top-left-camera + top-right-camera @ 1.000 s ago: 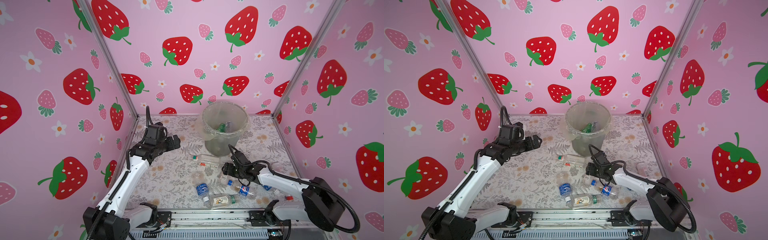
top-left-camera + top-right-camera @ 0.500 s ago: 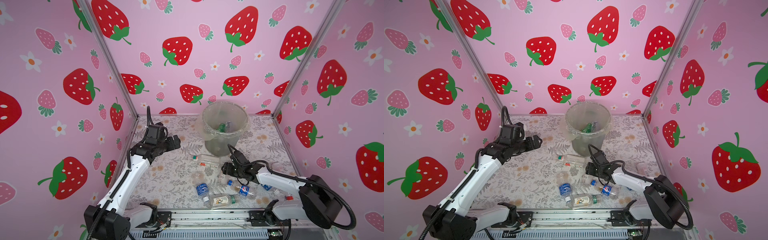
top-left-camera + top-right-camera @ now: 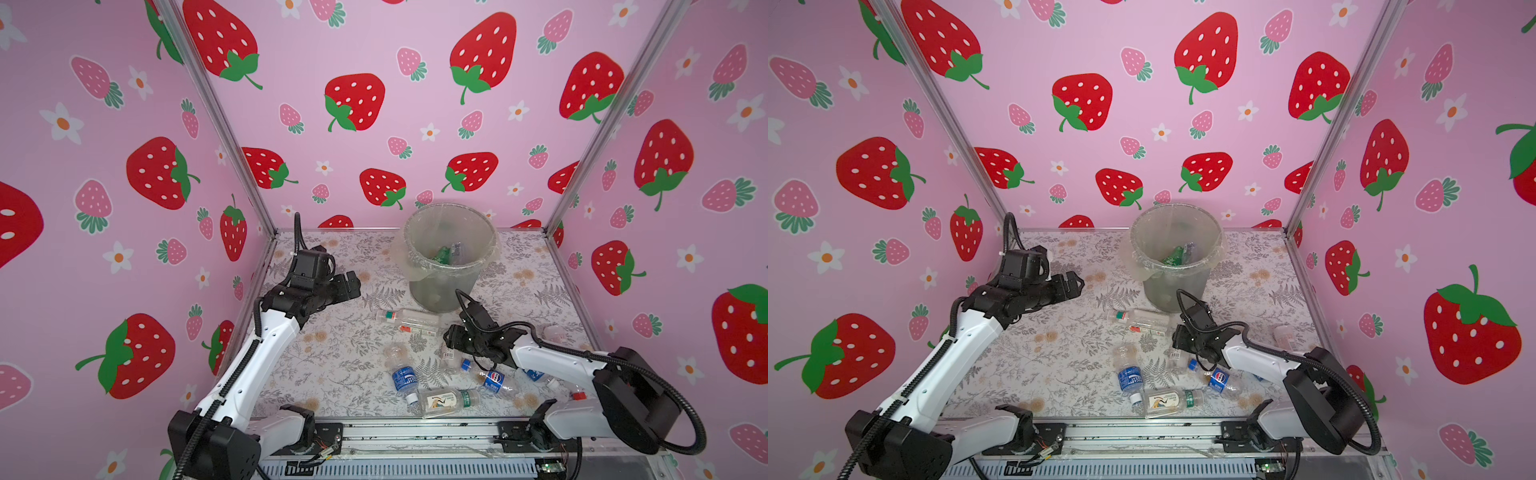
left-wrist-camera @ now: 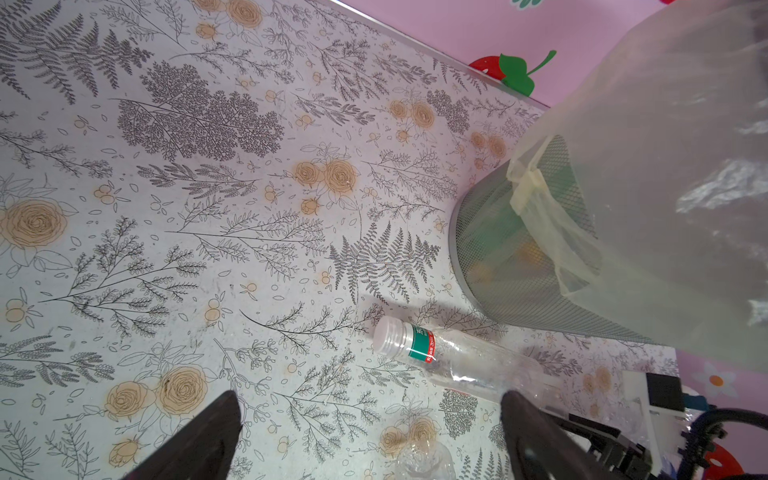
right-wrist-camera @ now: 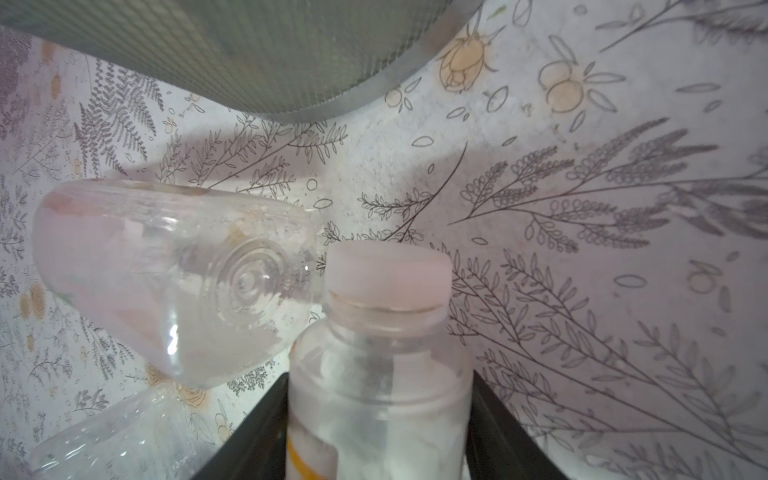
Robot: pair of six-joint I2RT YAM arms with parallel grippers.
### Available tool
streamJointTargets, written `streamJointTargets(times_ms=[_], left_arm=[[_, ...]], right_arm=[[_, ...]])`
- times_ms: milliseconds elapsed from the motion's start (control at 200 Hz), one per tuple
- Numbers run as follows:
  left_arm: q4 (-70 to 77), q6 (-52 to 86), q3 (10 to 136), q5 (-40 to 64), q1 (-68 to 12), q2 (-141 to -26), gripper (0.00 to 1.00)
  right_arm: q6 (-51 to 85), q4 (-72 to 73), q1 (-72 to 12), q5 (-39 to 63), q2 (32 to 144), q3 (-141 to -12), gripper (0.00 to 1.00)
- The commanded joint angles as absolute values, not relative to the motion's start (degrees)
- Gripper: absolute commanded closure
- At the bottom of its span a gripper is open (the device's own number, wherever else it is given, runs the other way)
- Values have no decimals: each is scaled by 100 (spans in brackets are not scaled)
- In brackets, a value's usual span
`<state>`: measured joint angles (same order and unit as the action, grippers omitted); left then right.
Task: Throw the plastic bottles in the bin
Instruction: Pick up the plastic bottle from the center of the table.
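Several plastic bottles lie on the floral table in front of the bin, among them a blue-labelled one and a white-labelled one. A green bottle shows inside the bin. My right gripper is low by the bin's foot, shut on a clear white-capped bottle whose cap points at the bin's mesh wall. A clear bottle's base lies beside it. My left gripper hangs open and empty above the table, left of the bin.
A clear bottle with a green and red label lies at the bin's foot, between the two grippers. One more clear bottle rests by the right wall. Pink walls close in the left, back and right sides.
The right gripper's jaws have closed in onto the white-capped bottle, and the arm has edged slightly left. The left arm has stayed where it was.
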<state>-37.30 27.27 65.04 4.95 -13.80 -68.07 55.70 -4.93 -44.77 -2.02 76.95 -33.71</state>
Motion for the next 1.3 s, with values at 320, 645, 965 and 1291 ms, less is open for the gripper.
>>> streamJointTargets(times_ms=[320,645,965,1291], left_arm=[[-3821,2682,6669,374,-1355,-6892,1],[-3872,2681,6689,412,-1353,-6986,1],[-3957,2708,6758,527,-1353,-7172,1],[-3931,2691,6759,559,-1301,-7193,1]], right_arm=[[5834,-398,-4490,-768,6185,-3105,39],[5562,-818,-4486,-1285,4778,-2803,39],[5021,-2014,-4491,-2536,2748,-2898,39],[4363,-2610,-4490,-3193,2120,-3450,40]])
